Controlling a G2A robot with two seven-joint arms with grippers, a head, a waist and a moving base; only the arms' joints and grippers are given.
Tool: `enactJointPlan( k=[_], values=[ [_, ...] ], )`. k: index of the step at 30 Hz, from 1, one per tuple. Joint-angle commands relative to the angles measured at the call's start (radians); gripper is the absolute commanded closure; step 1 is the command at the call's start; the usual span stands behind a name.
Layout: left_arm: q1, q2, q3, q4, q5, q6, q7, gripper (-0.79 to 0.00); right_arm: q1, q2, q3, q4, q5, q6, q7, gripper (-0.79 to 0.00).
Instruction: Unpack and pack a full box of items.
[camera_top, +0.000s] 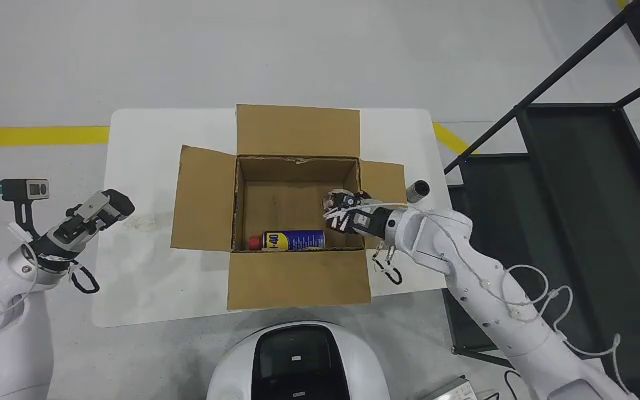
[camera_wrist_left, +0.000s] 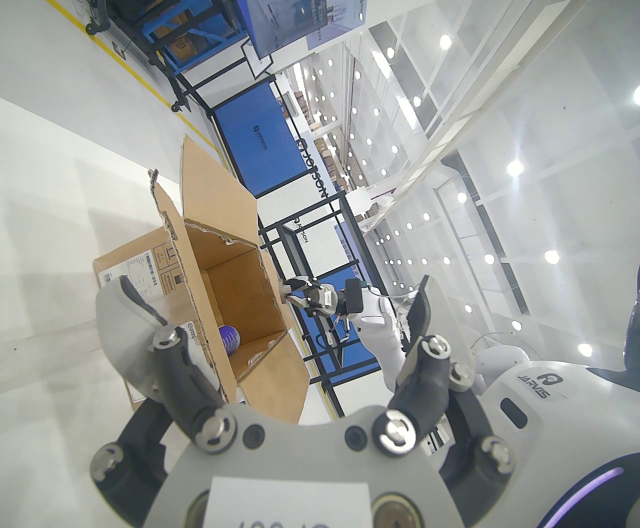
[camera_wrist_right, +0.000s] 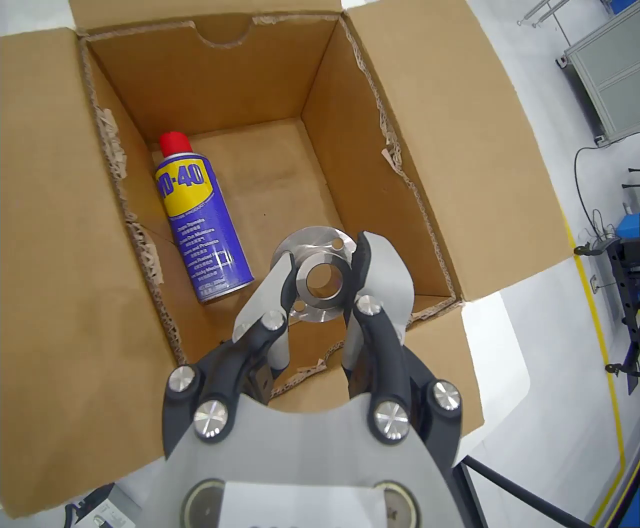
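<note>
R claw (camera_wrist_right: 324, 270) is pinching a shiny metal flange (camera_wrist_right: 315, 242) by its raised hub, one finger each side. Flange's centre hole + 2 bolt holes show btwn the fingers. In top view this claw sits over the box (camera_top: 205, 212) opening, on robot's right side, near that wall. Can't tell if flange touches the box floor.

Box is brown cardboard, all 4 flaps folded out, approx mid surface (camera_top: 140, 160). Inside, a blue/yellow spray can (camera_wrist_right: 205, 220) w/ red cap lies on its side on the box floor, along the wall nearest the robot, cap twd robot's left. Can's base end is near the flange.

L claw (camera_wrist_left: 272, 292) is spread wide, nothing in it. In top view it's at the surface's left edge, well apart from the box, fingers pointing twd it.
</note>
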Motion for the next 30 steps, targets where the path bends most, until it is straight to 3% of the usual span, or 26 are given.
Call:
enactJointPlan(
  k=[1, 11, 13, 14, 17, 20, 25, 30],
  values=[
    [0.000, 0.000, 0.000, 0.000, 0.000, 0.000, 0.000, -0.785, 0.043, -0.012, -0.041, 0.043, -0.003, 0.030, 0.016, 0.000],
    [0.000, 0.000, 0.000, 0.000, 0.000, 0.000, 0.000, -0.785, 0.200, -0.076, -0.192, 0.257, 0.040, 0.130, 0.082, -0.003],
    [0.000, 0.000, 0.000, 0.000, 0.000, 0.000, 0.000, -0.785, 0.220, -0.085, -0.210, 0.284, 0.053, 0.130, 0.089, -0.135],
    [0.000, 0.000, 0.000, 0.000, 0.000, 0.000, 0.000, -0.785, 0.228, -0.089, -0.217, 0.295, 0.054, 0.129, 0.090, -0.274],
    [0.000, 0.000, 0.000, 0.000, 0.000, 0.000, 0.000, -0.785, 0.244, -0.099, -0.235, 0.318, 0.056, 0.124, 0.091, -0.570],
    [0.000, 0.000, 0.000, 0.000, 0.000, 0.000, 0.000, -0.785, 0.252, -0.105, -0.242, 0.332, 0.063, 0.121, 0.088, -0.773],
    [0.000, 0.000, 0.000, 0.000, 0.000, 0.000, 0.000, -0.785, 0.236, -0.102, -0.211, 0.315, 0.098, 0.085, 0.032, -0.785],
    [0.000, 0.000, 0.000, 0.000, 0.000, 0.000, 0.000, -0.785, 0.123, -0.056, -0.040, 0.190, 0.180, -0.043, -0.067, -0.785]
  ],
)
